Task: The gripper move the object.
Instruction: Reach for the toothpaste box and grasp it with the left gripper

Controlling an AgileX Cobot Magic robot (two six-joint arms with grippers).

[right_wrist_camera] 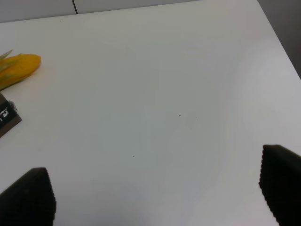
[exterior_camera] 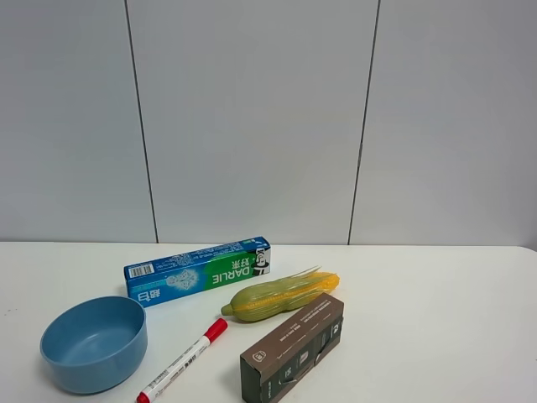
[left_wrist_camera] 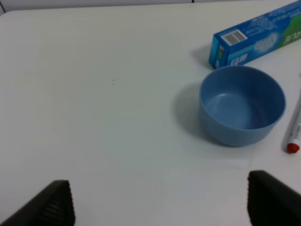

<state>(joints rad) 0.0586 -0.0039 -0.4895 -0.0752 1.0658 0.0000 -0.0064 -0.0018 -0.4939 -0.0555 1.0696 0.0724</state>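
The blue and green Darlie toothpaste carton (exterior_camera: 199,270) lies flat on the white table, barcode end to the left. Its barcode end also shows in the left wrist view (left_wrist_camera: 254,38), behind the bowl. My left gripper (left_wrist_camera: 160,202) is open, its two black fingertips wide apart over bare table, well short of the carton. My right gripper (right_wrist_camera: 155,197) is open over bare table on the right side, far from the carton. Neither arm shows in the exterior high view.
A blue bowl (exterior_camera: 94,342) sits in front of the carton's left end, also in the left wrist view (left_wrist_camera: 242,104). A red-capped marker (exterior_camera: 182,360), a toy corn cob (exterior_camera: 281,295) and a dark brown box (exterior_camera: 293,348) lie nearby. The table's right edge (right_wrist_camera: 282,42) is close.
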